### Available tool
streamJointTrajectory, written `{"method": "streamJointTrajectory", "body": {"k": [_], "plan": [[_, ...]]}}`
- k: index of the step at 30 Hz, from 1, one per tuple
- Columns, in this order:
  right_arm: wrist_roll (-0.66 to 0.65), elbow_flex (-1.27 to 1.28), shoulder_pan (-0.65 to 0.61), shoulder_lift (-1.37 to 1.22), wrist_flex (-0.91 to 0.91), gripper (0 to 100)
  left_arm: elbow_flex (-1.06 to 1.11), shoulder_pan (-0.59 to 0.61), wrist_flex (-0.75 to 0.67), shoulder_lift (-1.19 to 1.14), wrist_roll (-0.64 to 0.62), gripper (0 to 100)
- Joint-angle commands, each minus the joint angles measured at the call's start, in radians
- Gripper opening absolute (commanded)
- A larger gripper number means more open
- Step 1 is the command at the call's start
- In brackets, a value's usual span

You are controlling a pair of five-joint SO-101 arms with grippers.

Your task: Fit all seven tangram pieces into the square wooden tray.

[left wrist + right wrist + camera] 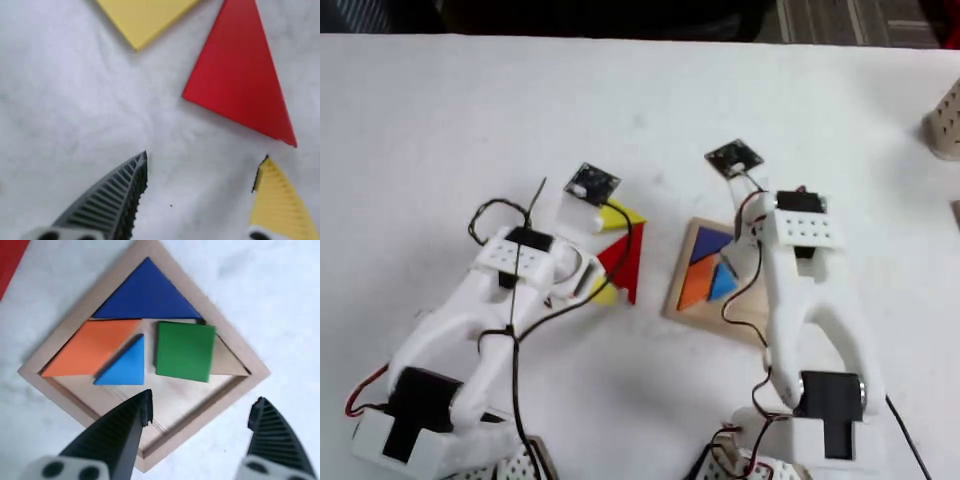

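1. Four pieces are lying inside the square wooden tray point(210, 410): a dark blue triangle point(145, 295), an orange parallelogram point(92, 347), a small light blue triangle point(127, 367) and a green square point(184, 351).
2. The dark blue triangle is filling one corner. The parallelogram and the square are sitting along its long edge, and the light blue triangle is touching the parallelogram, just beside the square.
3. The right claw point(202, 405) is hanging over the bare part of the tray floor, released, with its fingers spread wide and grasping nothing.
4. A red triangle point(240, 85) and a yellow piece point(145, 15) are lying on the white table point(65, 100) outside the tray, near each other but apart.
5. The left claw point(203, 160) is hovering over the table near the red triangle, also released, with its grey finger and yellow finger standing wide apart.
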State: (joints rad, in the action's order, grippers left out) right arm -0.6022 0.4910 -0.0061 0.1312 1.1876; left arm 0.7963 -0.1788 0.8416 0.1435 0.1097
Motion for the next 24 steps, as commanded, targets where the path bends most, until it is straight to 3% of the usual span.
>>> {"method": "streamJointTrajectory", "body": {"k": [1, 7, 10, 24], "plan": [[0.009, -0.037, 0.053, 0.068, 0.008, 26.6, -0.002, 0.013, -0.021, 0.047, 0.008, 36], [0.009, -0.028, 0.114, 0.067, -0.081, 1.3, -0.002, 0.013, -0.02, 0.047, 0.008, 36], [0.009, -0.005, 0.127, 0.067, -0.142, 4.7, -0.002, 0.013, -0.02, 0.047, 0.008, 36], [0.009, -0.014, 0.14, -0.035, -0.257, 3.1, -0.002, 0.013, -0.02, 0.047, 0.008, 36]]}}
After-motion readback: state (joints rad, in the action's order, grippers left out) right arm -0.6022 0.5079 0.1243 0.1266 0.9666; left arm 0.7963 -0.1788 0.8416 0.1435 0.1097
